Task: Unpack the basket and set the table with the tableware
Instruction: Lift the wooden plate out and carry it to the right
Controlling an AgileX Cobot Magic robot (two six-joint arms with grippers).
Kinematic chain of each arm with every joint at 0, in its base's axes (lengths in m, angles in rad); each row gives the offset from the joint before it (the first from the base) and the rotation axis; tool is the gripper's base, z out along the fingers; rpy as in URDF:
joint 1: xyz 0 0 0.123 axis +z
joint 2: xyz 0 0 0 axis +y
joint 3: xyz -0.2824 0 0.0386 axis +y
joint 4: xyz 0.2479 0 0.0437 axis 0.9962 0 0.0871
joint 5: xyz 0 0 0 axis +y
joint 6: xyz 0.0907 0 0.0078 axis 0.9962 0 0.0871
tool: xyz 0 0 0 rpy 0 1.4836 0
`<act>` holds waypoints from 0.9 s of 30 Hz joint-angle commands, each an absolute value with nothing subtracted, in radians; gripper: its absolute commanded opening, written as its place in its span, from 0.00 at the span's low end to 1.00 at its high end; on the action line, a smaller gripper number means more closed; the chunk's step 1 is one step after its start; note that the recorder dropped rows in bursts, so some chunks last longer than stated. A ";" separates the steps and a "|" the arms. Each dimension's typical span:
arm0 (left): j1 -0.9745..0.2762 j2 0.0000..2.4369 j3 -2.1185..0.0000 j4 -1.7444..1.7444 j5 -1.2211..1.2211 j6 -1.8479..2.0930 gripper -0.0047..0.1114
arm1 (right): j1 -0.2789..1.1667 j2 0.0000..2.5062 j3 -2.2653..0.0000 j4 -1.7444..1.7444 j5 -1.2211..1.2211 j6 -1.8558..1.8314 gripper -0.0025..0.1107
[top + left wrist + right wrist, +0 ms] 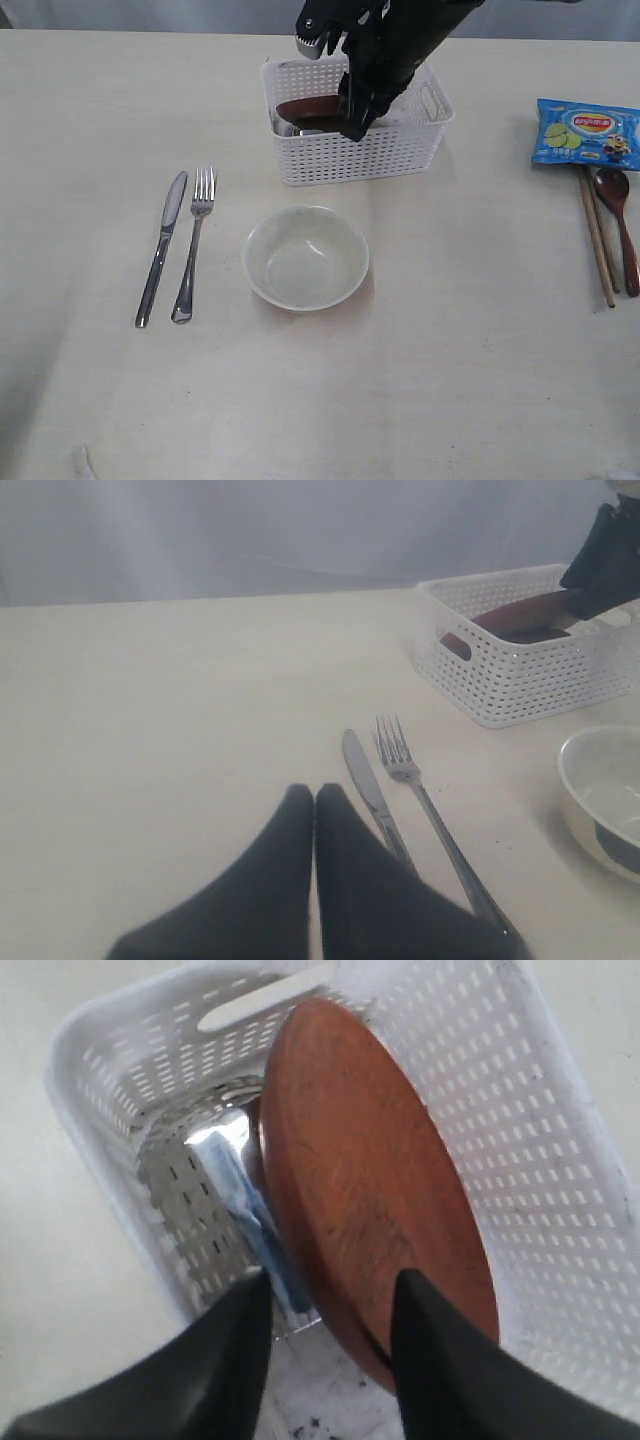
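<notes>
Exterior view: the table [100, 120] fills the frame, cream-white and faintly scuffed. Taking the bowl as the centre of the dial, the basket [350, 160] stands at twelve o'clock, near it but not touching, with its perforated white walls upright. The bowl [306, 257] itself is pale cream and sits mouth up near the middle of the table. The blue snack packet [587, 133] lies flat at two o'clock, well apart. The brown round plate [370, 1190] is inside the basket, tilted on its edge and leaning against one long wall.

The right gripper [355, 125] reaches down into the basket. In the right wrist view its jaws stand moderately wide and straddle the plate's rim. One finger overlaps the plate's face and a gap shows beside the other, so the plate is not clamped.

The knife [163, 245] and fork [193, 245] lie side by side at nine o'clock, with the knife on the outside. The wooden chopsticks [597, 240] and the dark spoon [620, 215] lie together at three o'clock, just below the packet. A shiny steel cup [215, 1150] sits in the basket in front of the plate.

The left gripper [315, 800] has its fingers pressed together with nothing between them, above bare table near the knife.
</notes>
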State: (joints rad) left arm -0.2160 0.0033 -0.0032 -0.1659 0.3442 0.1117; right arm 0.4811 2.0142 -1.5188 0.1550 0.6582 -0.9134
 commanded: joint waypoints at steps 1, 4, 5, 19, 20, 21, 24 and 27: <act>-0.222 0.000 0.000 -0.164 0.342 0.109 0.04 | 0.482 2.017 -1.521 0.134 0.663 -0.928 0.10; -0.222 0.000 0.000 -0.164 0.342 0.109 0.04 | 0.482 2.017 -1.521 0.101 0.671 -0.928 0.02; -0.222 0.000 0.000 -0.164 0.342 0.109 0.04 | 0.482 2.017 -1.521 0.098 0.674 -0.928 0.02; -0.222 0.000 0.000 -0.164 0.342 0.109 0.04 | 0.492 1.822 -1.521 0.076 0.707 -0.897 0.02; -0.222 0.000 0.000 -0.164 0.342 0.109 0.04 | 0.492 1.798 -1.521 0.076 0.709 -0.890 0.02; -0.222 0.000 0.000 -0.164 0.342 0.109 0.04 | 0.492 1.775 -1.521 0.069 0.713 -0.876 0.02; -0.222 0.000 0.000 -0.164 0.342 0.109 0.04 | 0.492 1.716 -1.521 -0.021 0.716 -0.783 0.02; -0.222 0.000 0.000 -0.164 0.342 0.109 0.04 | 0.490 1.674 -1.521 -0.161 0.737 -0.644 0.02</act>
